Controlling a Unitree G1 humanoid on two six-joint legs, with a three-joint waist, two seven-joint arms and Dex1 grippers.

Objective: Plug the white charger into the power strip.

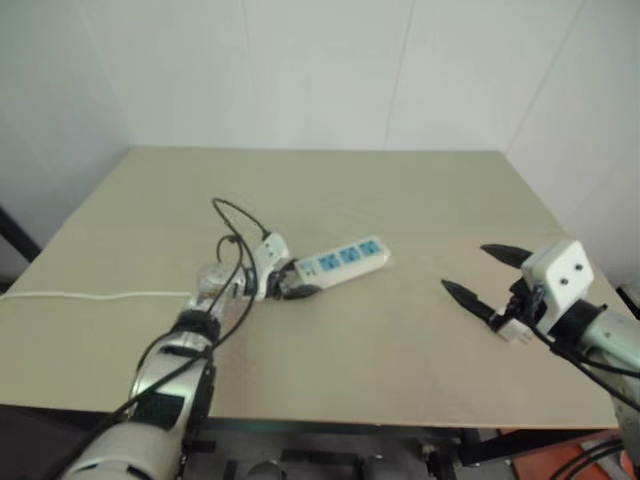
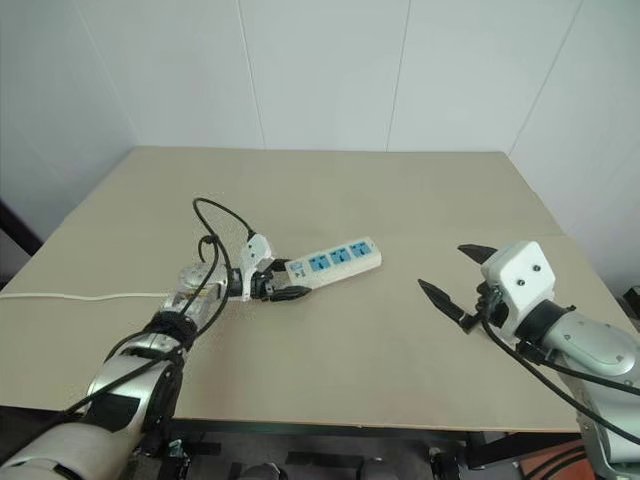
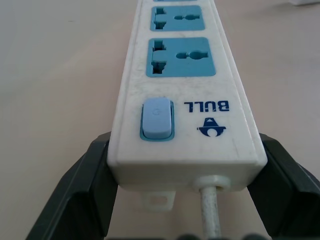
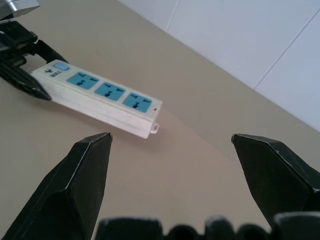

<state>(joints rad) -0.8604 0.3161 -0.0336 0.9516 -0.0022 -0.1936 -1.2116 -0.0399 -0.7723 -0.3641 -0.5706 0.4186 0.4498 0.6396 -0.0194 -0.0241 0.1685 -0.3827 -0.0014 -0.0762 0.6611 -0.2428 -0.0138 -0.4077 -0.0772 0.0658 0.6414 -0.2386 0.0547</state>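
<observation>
Head views
Desk (image 1: 400,380): a flat tan top in front of a white wall.
Power strip (image 1: 345,258): a long white bar with three blue socket faces. It lies on the desk near the middle and points toward 2 o'clock.
Left tool (image 1: 290,290): it is clamped on the switch end of the power strip, at the strip's 8 o'clock end.
Cord (image 1: 90,296): a thin white line across the desk, running off toward 9 o'clock.
Right tool (image 1: 480,275): it hangs above the desk at 3 o'clock from the strip, well apart from it. Its two black fingers stand wide and hold nothing.

Left wrist view
Power strip: its switch end sits between the two black fingers (image 3: 82,192), one on each long side, both touching it.
Switch (image 3: 157,119): a pale blue button beside the first blue socket.
Cord: it comes out of the end wall of the strip.

Right wrist view
Right tool: its fingers (image 4: 75,185) are spread wide, with bare desk between them.
Power strip: it lies past the fingers, with the left tool on its far end.
</observation>
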